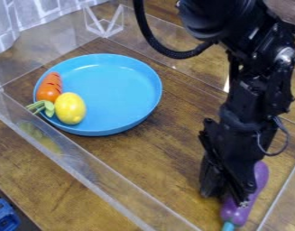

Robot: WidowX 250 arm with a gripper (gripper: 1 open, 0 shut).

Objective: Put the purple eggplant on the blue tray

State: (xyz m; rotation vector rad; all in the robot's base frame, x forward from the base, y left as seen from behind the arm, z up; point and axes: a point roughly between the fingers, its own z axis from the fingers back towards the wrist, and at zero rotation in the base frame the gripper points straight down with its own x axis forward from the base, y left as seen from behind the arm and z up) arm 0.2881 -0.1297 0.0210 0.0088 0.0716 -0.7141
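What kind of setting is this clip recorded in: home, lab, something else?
Most likely a lab tabletop test cell: a wooden table fenced by clear plastic walls, toy food such as the purple eggplant and a lemon on the blue tray, and a black robot arm.

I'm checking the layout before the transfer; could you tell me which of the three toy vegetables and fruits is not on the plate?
The eggplant, purple, lies on the table under the end effector; the lemon and carrot sit on the blue plate.

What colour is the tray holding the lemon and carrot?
Bright blue tray, seen clearly in the camera view.
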